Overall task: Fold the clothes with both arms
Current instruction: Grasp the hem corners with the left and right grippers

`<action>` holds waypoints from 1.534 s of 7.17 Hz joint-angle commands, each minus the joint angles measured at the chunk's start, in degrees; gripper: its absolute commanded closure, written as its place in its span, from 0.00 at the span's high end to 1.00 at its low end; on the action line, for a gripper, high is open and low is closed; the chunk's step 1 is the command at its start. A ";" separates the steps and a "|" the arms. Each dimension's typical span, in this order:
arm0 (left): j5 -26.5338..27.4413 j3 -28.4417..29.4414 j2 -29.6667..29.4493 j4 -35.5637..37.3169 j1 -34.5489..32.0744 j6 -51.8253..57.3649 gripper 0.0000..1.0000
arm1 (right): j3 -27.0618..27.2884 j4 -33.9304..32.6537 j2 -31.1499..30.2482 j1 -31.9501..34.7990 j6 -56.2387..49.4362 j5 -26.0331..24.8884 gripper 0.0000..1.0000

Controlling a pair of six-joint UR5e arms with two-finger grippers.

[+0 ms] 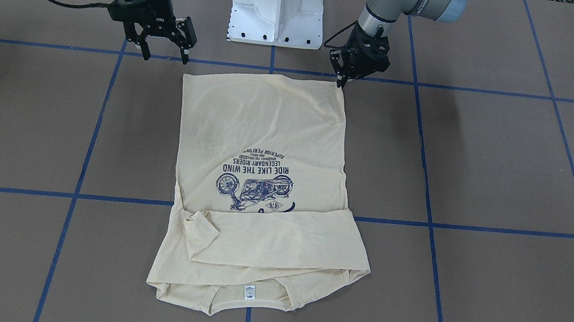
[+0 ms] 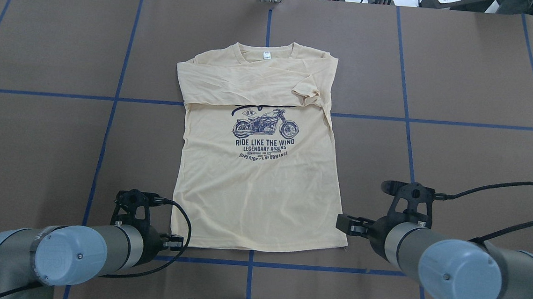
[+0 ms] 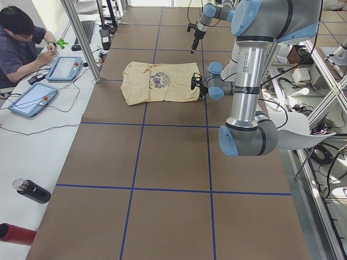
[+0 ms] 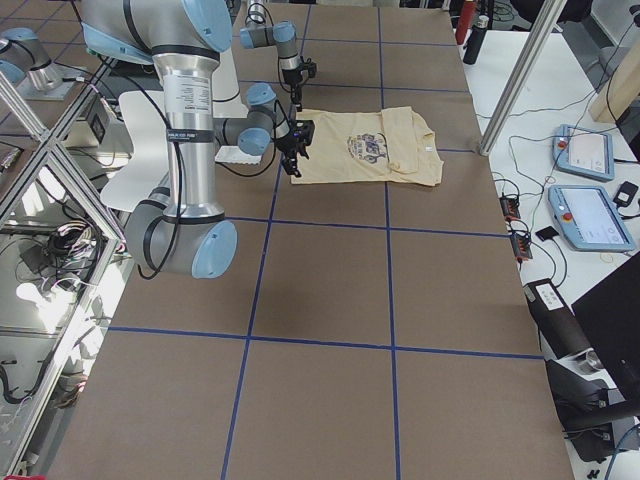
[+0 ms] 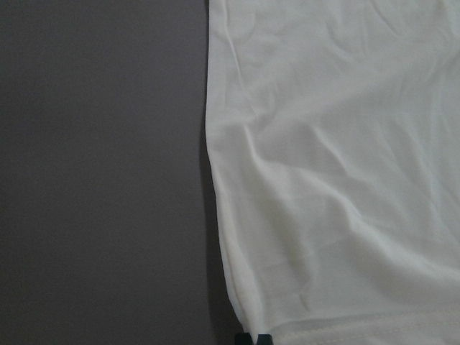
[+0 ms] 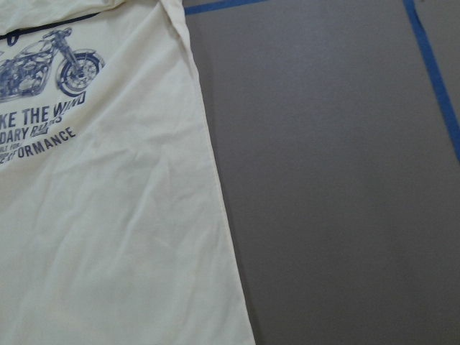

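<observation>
Shirt (image 2: 253,200), one; arms (image 2: 76,249) (image 2: 450,265), two

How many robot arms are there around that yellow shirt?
2. The left arm is at one hem corner of the shirt, the right arm at the other. None seems hidden.

T-shirt (image 1: 264,126) flat on bench (image 1: 507,170), print up, sleeves folded across. Right gripper (image 1: 165,58) fingers (image 1: 185,51) spread, clear of hem. Left gripper (image 1: 340,82) at opposite hem corner; gripping it.
</observation>
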 commanded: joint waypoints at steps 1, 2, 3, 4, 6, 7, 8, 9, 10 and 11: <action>-0.10 -0.35 -0.03 -0.04 0.00 -0.09 0.00 | -2.71 -0.07 1.86 -4.38 0.65 -5.40 0.83; -0.18 -0.62 0.06 -0.04 0.09 -0.09 0.00 | -4.19 0.10 2.04 -5.35 0.65 -5.94 0.61; -0.18 -0.62 0.06 -0.04 0.09 -0.09 0.00 | -6.47 0.10 3.95 -5.62 0.65 -5.94 0.53; -0.18 -0.79 0.06 -0.04 0.09 -0.09 0.00 | -8.23 0.02 4.75 -5.62 0.65 -6.03 0.52; -0.18 -0.88 0.15 -0.04 0.09 -0.09 0.00 | -9.04 -0.07 4.59 -5.62 0.56 -6.56 0.43; -0.18 -1.06 0.15 -0.04 0.09 -0.09 0.00 | -9.22 -0.16 4.32 -5.62 0.56 -6.56 0.42; -0.18 -1.06 0.15 -0.04 0.09 -0.09 0.00 | -9.48 -0.16 4.15 -5.45 0.47 -6.56 0.43; -0.18 -1.06 0.15 -0.04 0.09 -0.09 0.00 | -10.18 -0.16 4.23 -5.45 0.56 -6.56 0.43; -0.18 -1.15 0.15 -0.04 0.09 -0.09 0.00 | -10.18 -0.25 4.32 -5.53 0.56 -6.91 0.43; -0.18 -1.15 0.15 -0.04 0.09 -0.09 0.00 | -10.62 -0.25 4.32 -5.54 0.56 -7.26 0.43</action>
